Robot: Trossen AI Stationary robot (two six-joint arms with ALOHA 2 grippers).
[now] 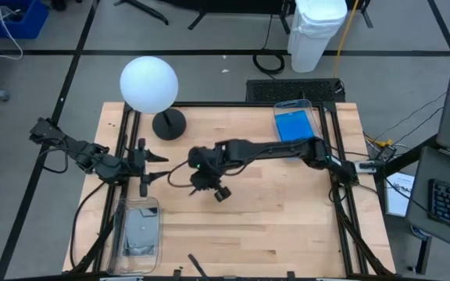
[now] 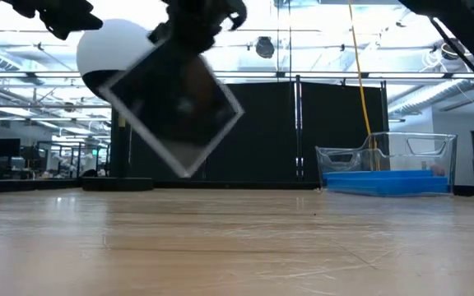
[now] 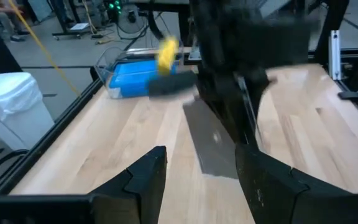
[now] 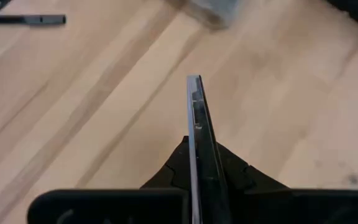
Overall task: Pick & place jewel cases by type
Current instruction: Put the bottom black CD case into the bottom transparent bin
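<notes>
A dark jewel case [image 2: 175, 107] hangs over the middle of the table with my right gripper [image 4: 201, 158] shut on it; in the right wrist view I see it edge-on [image 4: 196, 112]. My left gripper [image 3: 201, 180] stands open at the table's left side [image 1: 161, 165], pointing toward the held case [image 3: 216, 146], with nothing between its fingers. Blue jewel cases [image 1: 294, 125] lie flat in a clear bin [image 2: 385, 156] at the far right. Dark cases [image 1: 141, 232] lie in a clear bin [image 1: 120, 234] at the near left. My right gripper pinches the dark case by its two flat faces [image 4: 197, 146] between its two fingers [image 4: 241, 171], near one end of the case. The fingers slant down from above. The case is lifted clear of the table and hangs below them, tilted onto one corner [image 2: 183, 171].
A white globe lamp [image 1: 149, 84] on a black base [image 1: 169, 123] stands at the far left. Bare wooden tabletop [image 1: 272, 211] stretches between the two bins. A black frame rail [image 1: 342, 179] runs along the table's right side.
</notes>
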